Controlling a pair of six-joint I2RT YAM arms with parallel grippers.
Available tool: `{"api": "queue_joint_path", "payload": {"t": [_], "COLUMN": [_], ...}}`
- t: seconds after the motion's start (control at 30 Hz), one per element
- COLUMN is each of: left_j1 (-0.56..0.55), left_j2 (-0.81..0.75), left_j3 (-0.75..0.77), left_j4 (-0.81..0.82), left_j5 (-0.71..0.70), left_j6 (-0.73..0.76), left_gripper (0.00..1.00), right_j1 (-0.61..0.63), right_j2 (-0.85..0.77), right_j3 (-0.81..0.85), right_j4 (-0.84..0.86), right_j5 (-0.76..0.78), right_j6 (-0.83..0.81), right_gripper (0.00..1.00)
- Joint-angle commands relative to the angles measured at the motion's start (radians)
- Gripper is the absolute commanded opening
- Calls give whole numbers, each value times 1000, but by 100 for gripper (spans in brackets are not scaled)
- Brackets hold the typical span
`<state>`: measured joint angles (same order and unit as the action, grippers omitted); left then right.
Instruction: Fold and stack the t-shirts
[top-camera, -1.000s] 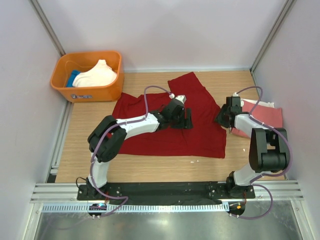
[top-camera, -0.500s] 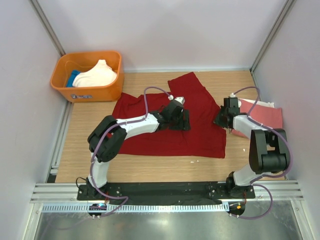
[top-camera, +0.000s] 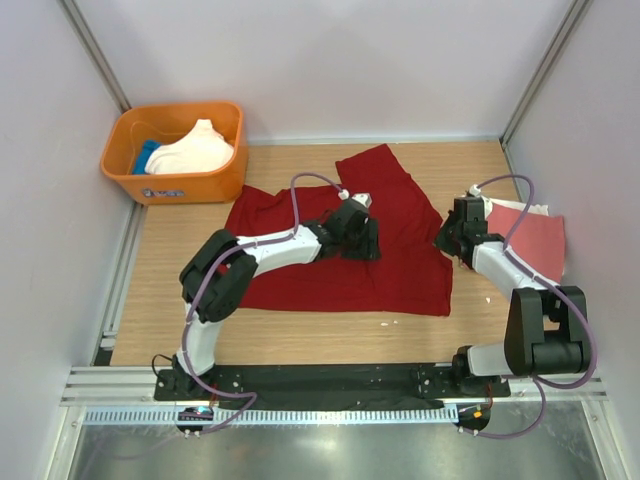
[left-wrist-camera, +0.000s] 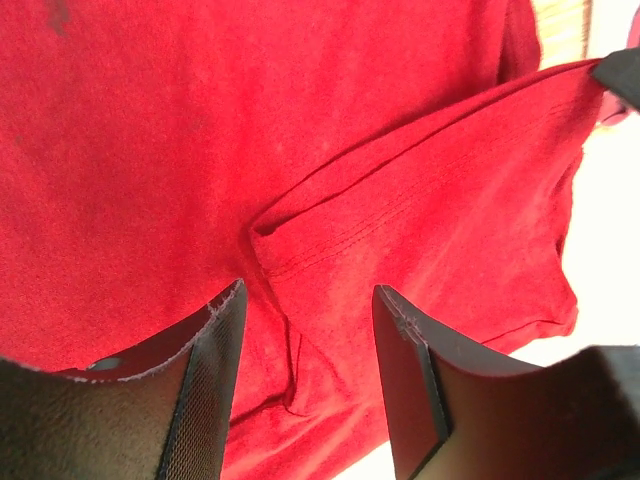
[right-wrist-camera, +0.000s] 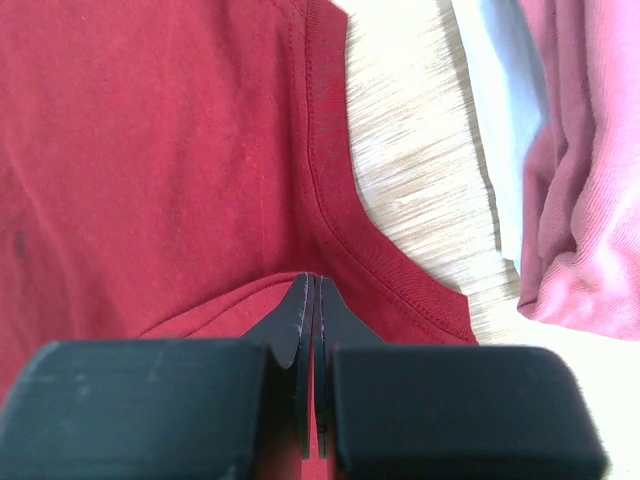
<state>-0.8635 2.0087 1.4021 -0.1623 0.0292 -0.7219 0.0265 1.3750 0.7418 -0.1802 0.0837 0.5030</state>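
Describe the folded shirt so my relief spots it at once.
Go to the table's right edge, just beyond the right gripper. The salmon-pink shirt lies there folded into a compact rectangle. Unlike the dark red shirt spread across mid-table, it is paler and small.

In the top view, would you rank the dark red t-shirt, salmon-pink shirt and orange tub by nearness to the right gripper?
1. dark red t-shirt, touching the right gripper, on its left.
2. salmon-pink shirt, just right.
3. orange tub, far left corner.
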Motion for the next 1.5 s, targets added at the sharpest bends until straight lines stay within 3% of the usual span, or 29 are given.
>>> {"api": "queue_joint_path", "payload": {"t": [0.0, 0.17, 0.47, 0.67, 0.73, 1.17, 1.47], "left_j1": [4, 9, 14, 18, 17, 17, 18], "left_j2": [21, 45, 88, 127, 140, -60, -84], "left_j3": [34, 41, 77, 109, 123, 28, 37], "left_j4": [-5, 4, 4, -5, -11, 6, 21], "left_j5": [21, 51, 54, 46, 48, 0, -23], "left_j6": [9, -4, -13, -7, -2, 27, 35], "left_gripper": [54, 54, 39, 17, 0, 0, 0], "right_j1": [1, 3, 3, 1, 1, 1, 1], "right_j2": [-13, -42, -50, -54, -62, -137, -80], "right_j3": [-2, -10, -18, -16, -15, 21, 105], "right_j4": [42, 47, 51, 51, 47, 15, -5], "right_j5": [19, 22, 17, 11, 16, 45, 30], "right_j6": [6, 11, 12, 11, 11, 12, 6], "right_gripper": [1, 1, 1, 1, 1, 1, 1]}}
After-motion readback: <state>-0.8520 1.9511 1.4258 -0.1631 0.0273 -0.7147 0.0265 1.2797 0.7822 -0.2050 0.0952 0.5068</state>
